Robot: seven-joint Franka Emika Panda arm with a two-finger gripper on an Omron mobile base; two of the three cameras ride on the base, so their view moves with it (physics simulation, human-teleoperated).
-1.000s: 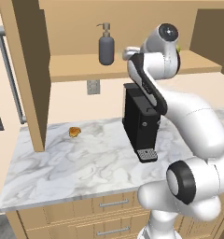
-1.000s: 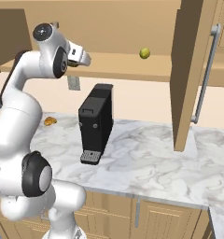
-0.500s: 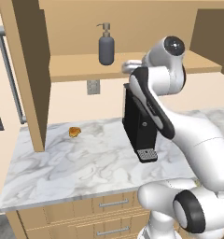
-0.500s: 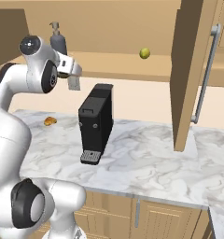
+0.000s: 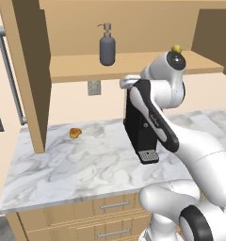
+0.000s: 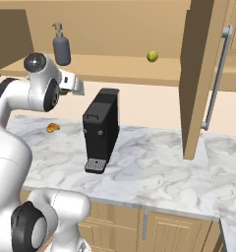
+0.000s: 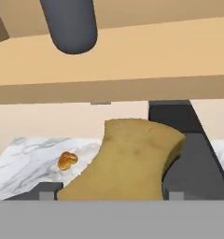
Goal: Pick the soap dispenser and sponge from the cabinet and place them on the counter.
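Marble-veined white counter [image 5: 63,169] below; bent white arm's gripper [image 7: 109,193] clamps the pinched mustard sponge [image 7: 132,158], jaws wide around it, slate-grey soap dispenser [image 7: 69,23] above.

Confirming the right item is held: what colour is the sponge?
Mustard yellow-brown; the sponge shows best in the hand view.

A kitchen scene is showing one slate-grey soap dispenser [image 5: 107,47] standing on the shelf of one open light-wood cabinet [image 5: 133,66], with one small green ball [image 6: 152,56] sitting farther right on that shelf. One mustard sponge [image 7: 128,158] is appearing close up in the hand view. One black coffee machine [image 6: 101,130] and one orange-brown lump [image 5: 75,133] are resting on the single marble counter [image 5: 72,169], and one wall outlet [image 5: 93,87] is showing behind.
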